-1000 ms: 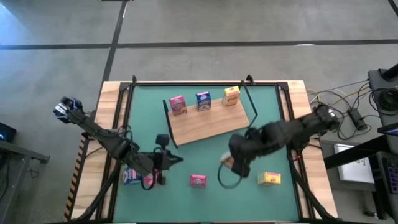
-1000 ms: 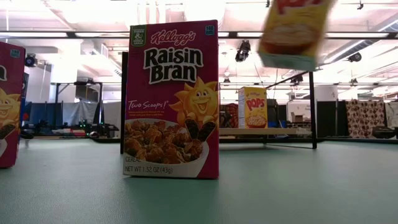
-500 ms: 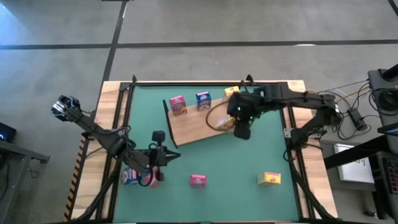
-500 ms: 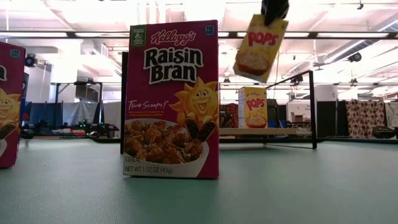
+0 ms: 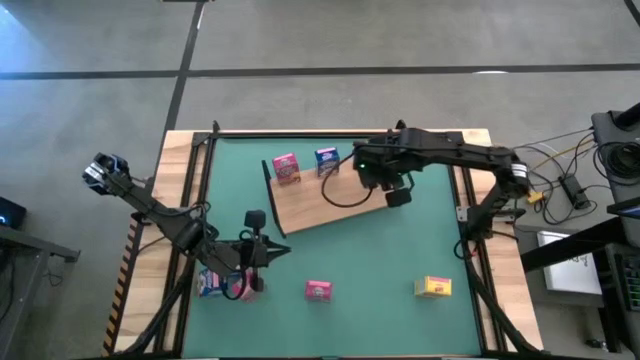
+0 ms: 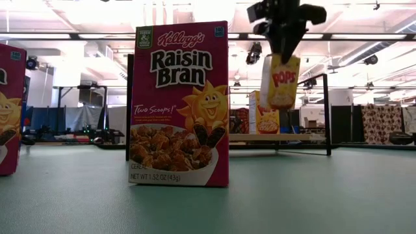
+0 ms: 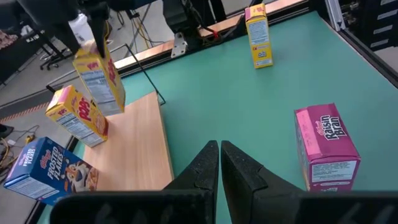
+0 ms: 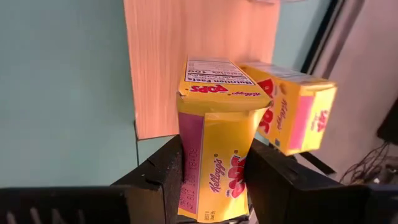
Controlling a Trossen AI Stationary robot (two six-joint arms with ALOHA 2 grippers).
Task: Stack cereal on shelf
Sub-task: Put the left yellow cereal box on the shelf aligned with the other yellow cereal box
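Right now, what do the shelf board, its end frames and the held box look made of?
Board: light wood, matte, visible grain in the right wrist view. End frames: thin black wire, probably metal. Held box: thin printed cardboard, slightly glossy, folded flap edges, gripped in the right pincer.

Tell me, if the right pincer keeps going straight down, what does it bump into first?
Probably the shelf. The right pincer points down, holding a yellow box over the board, just beside the standing yellow box. The held box would likely land first, but depth is unclear, so it might clip its neighbour.
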